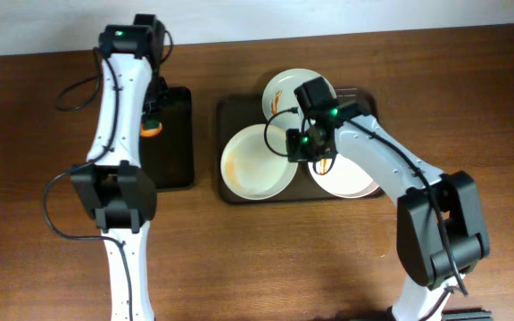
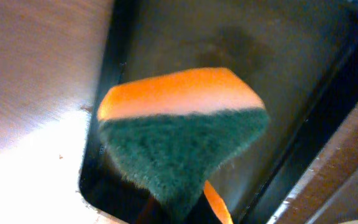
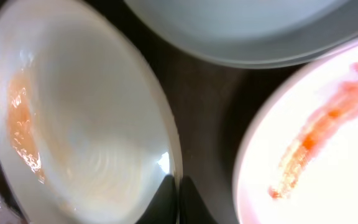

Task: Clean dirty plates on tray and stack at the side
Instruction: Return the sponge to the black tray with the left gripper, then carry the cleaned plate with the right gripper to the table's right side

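Two white plates lie on the dark tray [image 1: 235,111] at the centre, and a third is held above it. The left plate [image 1: 252,160] has an orange smear; it also shows in the right wrist view [image 3: 86,106]. My right gripper [image 1: 303,147] is shut on this plate's right rim, a finger on each side of it [image 3: 179,196]. The right plate [image 1: 346,178] carries a red smear [image 3: 316,137]. The top plate [image 1: 291,89] lies behind [image 3: 247,25]. My left gripper [image 1: 152,125] is shut on an orange and green sponge [image 2: 185,124] above the black side tray [image 1: 175,143].
The black side tray [image 2: 278,62] lies left of the plate tray, with a strip of bare wood between them. Brown table surface surrounds both trays. A black cable loops off the left arm at the back left [image 1: 78,94].
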{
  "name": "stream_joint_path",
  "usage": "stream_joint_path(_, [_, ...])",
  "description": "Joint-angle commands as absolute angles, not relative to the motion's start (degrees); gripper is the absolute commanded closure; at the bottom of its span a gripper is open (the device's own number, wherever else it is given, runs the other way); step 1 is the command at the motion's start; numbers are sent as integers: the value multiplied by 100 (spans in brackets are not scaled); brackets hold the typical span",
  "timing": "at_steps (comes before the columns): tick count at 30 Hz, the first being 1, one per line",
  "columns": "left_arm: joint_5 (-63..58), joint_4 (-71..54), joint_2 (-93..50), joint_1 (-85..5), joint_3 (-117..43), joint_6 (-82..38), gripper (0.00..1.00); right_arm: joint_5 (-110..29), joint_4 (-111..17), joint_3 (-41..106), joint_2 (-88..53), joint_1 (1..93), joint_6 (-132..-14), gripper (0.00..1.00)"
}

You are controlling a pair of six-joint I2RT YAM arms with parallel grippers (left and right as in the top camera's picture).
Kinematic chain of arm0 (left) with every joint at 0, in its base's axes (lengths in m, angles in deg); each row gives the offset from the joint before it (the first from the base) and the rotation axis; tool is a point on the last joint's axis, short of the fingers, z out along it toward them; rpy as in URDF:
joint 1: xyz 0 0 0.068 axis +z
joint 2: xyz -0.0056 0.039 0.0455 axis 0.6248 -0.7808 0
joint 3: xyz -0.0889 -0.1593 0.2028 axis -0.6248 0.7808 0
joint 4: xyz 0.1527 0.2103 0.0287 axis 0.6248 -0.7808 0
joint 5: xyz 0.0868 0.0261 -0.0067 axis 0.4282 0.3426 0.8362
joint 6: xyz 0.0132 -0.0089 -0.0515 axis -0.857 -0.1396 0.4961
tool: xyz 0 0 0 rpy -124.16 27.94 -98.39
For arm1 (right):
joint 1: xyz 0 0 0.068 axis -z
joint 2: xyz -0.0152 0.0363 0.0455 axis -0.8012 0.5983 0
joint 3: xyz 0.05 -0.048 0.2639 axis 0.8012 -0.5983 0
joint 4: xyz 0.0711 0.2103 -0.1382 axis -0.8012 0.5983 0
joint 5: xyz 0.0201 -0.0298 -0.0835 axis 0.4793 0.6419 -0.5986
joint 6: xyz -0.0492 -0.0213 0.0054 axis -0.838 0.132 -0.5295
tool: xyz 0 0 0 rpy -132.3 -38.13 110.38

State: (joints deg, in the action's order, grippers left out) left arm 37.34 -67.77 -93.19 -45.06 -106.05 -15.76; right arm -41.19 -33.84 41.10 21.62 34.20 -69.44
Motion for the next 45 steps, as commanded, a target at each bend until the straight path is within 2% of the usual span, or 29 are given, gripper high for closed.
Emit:
stream_joint_path(1, [2305,-6324,-9338,-4294,-9838,-2540,100,-4873,-2831,4943,1815,3440,-7137,96])
stream_joint_path(4, [2287,-5911,-9338,-4213,-9090,-2558,100,-5251,-2249,5518,1815,3438,-7318,96])
stream_joint_path(5, [2289,-5734,-9338,-4213,-8824,-2558,87,-5548,-2046,5719,1815,3414,-7318,96])
stream_joint_path(6, [2309,-5638,-9338,-4213,-8627,-2555,64,-5867,-1814,5944,1815,3372,-7318,96])
stream_joint_path(7, [2307,-5581,-9338,-4213,-8524,-2558,59,-6123,-1629,6117,1808,3330,-7318,96])
stream_joint_path(8, [2307,-5577,-9338,-4213,-8513,-2558,21,-6398,-1473,6265,1806,3282,-7318,96])
stream_joint_path(9, [2307,-5577,-9336,-4213,-8522,-2558,0,-6761,-1294,6427,1804,3191,-7318,96])
stream_joint_path(12, [2307,-5813,-9334,-4193,-8817,-2558,0,-7668,-953,6692,1804,2808,-7318,96])
stream_joint_path(18, [2305,-7063,-9329,-4073,-10747,-2551,0,-9572,-1019,6694,1806,1846,-7318,96])
stream_joint_path(20, [2305,-7057,-9332,-4073,-10745,-2553,0,-10180,-1126,6694,1806,1610,-7355,96])
stream_joint_path(24, [2305,-7050,-9332,-4073,-10738,-2551,0,-10931,-1751,6694,1806,1180,-8463,96])
stream_joint_path(27, [2305,-7050,-9332,-4073,-10738,-2553,0,-11001,-2129,6694,1806,963,-9163,96])
stream_joint_path(31, [2305,-7048,-9332,-4075,-10738,-2553,0,-11644,-2188,6694,1806,937,-9254,96])
stream_joint_path(36, [2305,-7050,-9332,-4073,-10738,-2553,0,-11277,-2199,6694,1808,939,-9261,96])
stream_joint_path(38, [2305,-7050,-9332,-4075,-10738,-2553,0,-10527,-2201,6687,1808,979,-9233,96])
stream_joint_path(43, [2307,-7048,-9332,-4073,-10738,-2553,0,-9019,-2059,6672,1815,1586,-7891,96])
stream_joint_path(45, [2305,-7050,-9332,-4073,-10738,-2553,0,-7386,-1869,6672,1830,2270,-7412,96])
